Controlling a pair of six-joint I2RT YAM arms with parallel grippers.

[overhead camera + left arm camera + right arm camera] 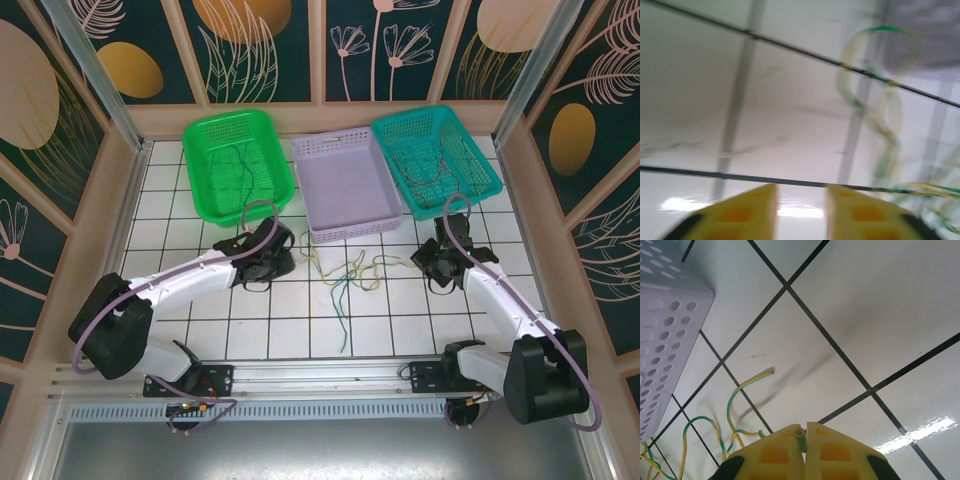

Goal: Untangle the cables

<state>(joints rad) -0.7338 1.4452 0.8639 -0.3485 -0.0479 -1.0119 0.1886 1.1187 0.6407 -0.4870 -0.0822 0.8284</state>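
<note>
Left gripper [800,200] stands parted and empty with the tangled cables [345,275] slack on the tile just ahead-right of it, right gripper [805,432] pinches a green wire [799,438] stub with the bunch trailing to its left: light, limp, probably slippery, best nipped near a free end.

right gripper [804,432] — yellow fingers [772,452] pressed together, a short green bit of cable nipped in their seam | cables [730,407]: green-and-yellow, looping on the white tiled counter [880,315] below and right of the lilac basket [662,335] | one free end right of the basket's perforated wall, apart from it — casting a shadow
</note>
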